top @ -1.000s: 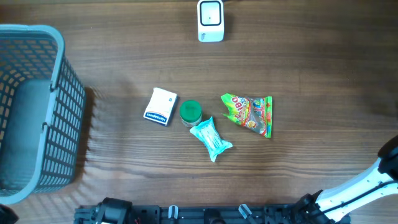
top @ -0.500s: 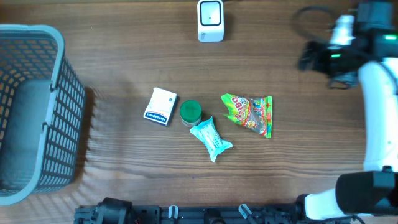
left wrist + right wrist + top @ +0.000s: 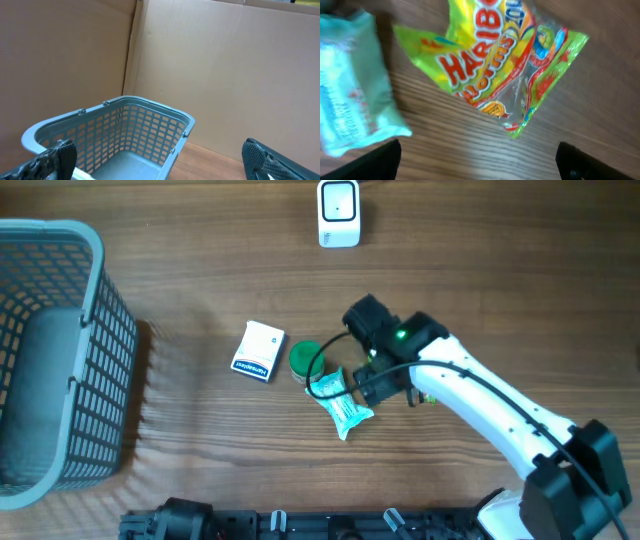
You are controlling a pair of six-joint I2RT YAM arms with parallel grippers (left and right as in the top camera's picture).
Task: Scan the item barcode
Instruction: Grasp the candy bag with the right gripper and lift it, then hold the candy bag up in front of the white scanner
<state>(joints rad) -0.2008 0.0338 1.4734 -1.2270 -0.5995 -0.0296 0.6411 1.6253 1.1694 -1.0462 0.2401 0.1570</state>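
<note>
Overhead: one blue-grey mesh basket at the 9 o'clock edge of the desk, with only its own bare floor showing inside. One white scanner sits at 12 o'clock. There is a loose cluster at centre, each item counted once: a white box, a green-lidded jar just beside it at its 3 o'clock, and a teal tissue pack at the jar's 5 o'clock, close enough that I can't tell if they touch. The right arm comes in from 5 o'clock and its wrist sits over the spot at the jar's 3 o'clock, hiding what lies under it.

Left wrist: left hand is spread wide, nothing between the fingers, up in the air. Same basket is ahead of it, one, interior bare mesh.

Right wrist: right hand is spread wide, holding nothing, hovering above the desk. One candy bag lies flat below, print side up, at 12 o'clock of the hand. The tissue pack is at 9 o'clock, just beside the bag. No barcode is visible on the bag's upper face.
</note>
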